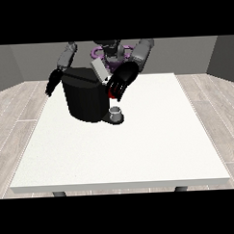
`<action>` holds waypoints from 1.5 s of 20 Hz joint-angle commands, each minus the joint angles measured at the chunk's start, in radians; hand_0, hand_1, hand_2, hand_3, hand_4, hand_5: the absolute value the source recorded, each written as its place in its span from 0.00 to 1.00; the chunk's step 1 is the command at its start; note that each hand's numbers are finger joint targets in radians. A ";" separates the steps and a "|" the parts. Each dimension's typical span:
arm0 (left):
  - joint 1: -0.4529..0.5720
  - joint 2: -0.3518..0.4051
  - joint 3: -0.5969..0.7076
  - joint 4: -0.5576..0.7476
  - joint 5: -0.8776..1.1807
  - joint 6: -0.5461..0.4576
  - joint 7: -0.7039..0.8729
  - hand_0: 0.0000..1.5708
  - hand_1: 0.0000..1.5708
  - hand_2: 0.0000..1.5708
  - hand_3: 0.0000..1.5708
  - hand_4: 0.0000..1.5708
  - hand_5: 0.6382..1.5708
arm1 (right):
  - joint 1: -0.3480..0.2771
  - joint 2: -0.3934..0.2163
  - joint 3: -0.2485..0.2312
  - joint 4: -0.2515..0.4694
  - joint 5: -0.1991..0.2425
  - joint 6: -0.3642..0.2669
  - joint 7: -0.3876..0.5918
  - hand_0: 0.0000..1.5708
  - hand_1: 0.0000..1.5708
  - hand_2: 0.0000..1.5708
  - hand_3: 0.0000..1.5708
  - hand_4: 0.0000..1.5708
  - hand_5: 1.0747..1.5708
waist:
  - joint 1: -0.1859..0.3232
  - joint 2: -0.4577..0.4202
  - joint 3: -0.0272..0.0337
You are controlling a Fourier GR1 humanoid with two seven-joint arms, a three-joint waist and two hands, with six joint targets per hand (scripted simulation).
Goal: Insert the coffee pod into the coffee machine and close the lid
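The black coffee machine (85,98) stands at the table's back left, with its grey lid (98,70) tilted up and open. The hand at the view's right (121,81) hovers at the machine's upper right corner, just below the lid. A red thing at the machine (111,94) peeks out under that hand. A small grey thing (117,112) sits on the machine's low base at the front right. The hand at the view's left (52,83) hangs beside the machine's left side with straight fingers pointing down and holds nothing.
The white table (139,147) spreads wide in front of and to the right of the machine. The robot's torso (111,51) is right behind the machine. Wooden floor surrounds the table.
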 commanded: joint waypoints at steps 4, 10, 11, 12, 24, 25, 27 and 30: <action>0.048 -0.032 -0.012 0.000 -0.014 0.020 -0.014 0.00 0.00 0.31 0.24 0.00 1.00 | 0.073 0.022 0.002 0.031 -0.008 -0.002 -0.063 0.00 0.00 0.00 0.00 0.10 1.00 | 0.031 -0.051 -0.0014; 0.117 -0.126 -0.017 0.007 -0.008 0.020 0.061 0.00 0.00 0.00 0.10 0.00 1.00 | 0.100 0.047 -0.007 0.062 -0.011 -0.028 -0.019 0.00 0.00 0.00 0.00 0.00 1.00 | 0.091 -0.171 -0.0015; 0.134 -0.119 -0.017 -0.004 0.006 -0.021 0.039 0.00 0.00 0.00 0.04 0.00 1.00 | 0.147 0.028 -0.037 0.092 -0.039 -0.007 -0.072 0.00 0.00 0.00 0.00 0.00 1.00 | 0.115 -0.201 -0.0011; 0.128 -0.154 -0.031 -0.022 -0.001 -0.015 0.062 0.00 0.00 0.00 0.00 0.00 1.00 | 0.132 0.024 -0.043 0.126 -0.037 -0.007 -0.069 0.00 0.00 0.00 0.00 0.00 1.00 | 0.135 -0.200 -0.0011; 0.432 -0.412 0.263 -0.008 0.400 -0.044 -0.041 0.00 0.00 0.00 0.00 0.30 1.00 | 0.347 0.050 -0.052 0.128 -0.062 -0.005 -0.108 0.00 0.00 0.00 0.00 0.00 1.00 | 0.307 -0.485 -0.0047; 0.467 -0.441 0.317 0.000 0.466 -0.060 -0.051 0.00 0.00 0.00 0.00 0.26 1.00 | 0.364 -0.002 -0.081 0.133 -0.079 0.029 -0.110 0.00 0.00 0.00 0.00 0.00 1.00 | 0.326 -0.517 -0.0057; 0.528 -0.500 0.326 0.011 0.500 -0.082 -0.050 0.00 0.00 0.00 0.00 0.04 1.00 | 0.358 0.022 -0.090 0.123 -0.102 0.023 -0.115 0.00 0.00 0.00 0.00 0.00 1.00 | 0.373 -0.581 -0.0032; 0.639 -0.535 0.292 0.007 0.483 -0.082 -0.089 0.00 0.00 0.00 0.00 0.27 1.00 | 0.356 0.008 -0.075 0.079 -0.138 0.101 -0.110 0.00 0.00 0.00 0.00 0.00 1.00 | 0.395 -0.653 -0.0021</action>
